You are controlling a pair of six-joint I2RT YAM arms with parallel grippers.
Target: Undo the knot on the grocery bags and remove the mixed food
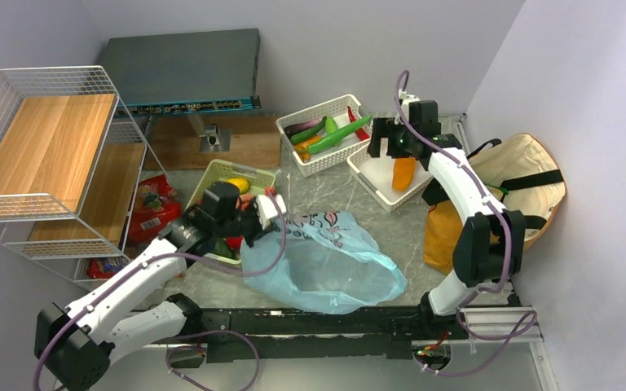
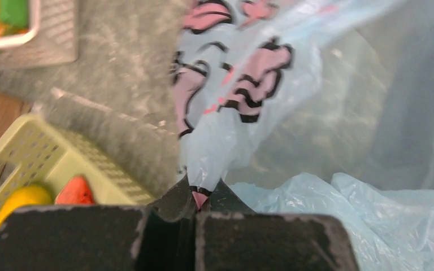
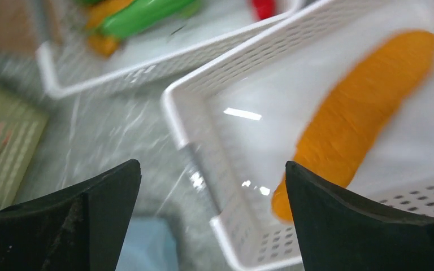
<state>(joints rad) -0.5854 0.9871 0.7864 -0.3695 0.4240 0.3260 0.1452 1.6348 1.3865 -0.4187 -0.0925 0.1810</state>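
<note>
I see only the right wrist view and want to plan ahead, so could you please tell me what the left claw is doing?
Observer: The left claw is shut on a pinch of the blue bag.
Operator: Thanks, and where is the tote?
Observer: The tote lies open at the far right, black straps across its mouth.
Operator: Is anything in the green basket?
Observer: A mango shows in the green basket.

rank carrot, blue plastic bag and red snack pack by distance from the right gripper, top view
1. carrot, in the white basket beside the right gripper
2. blue plastic bag, middle of the table
3. red snack pack, far left by the shelf
</note>
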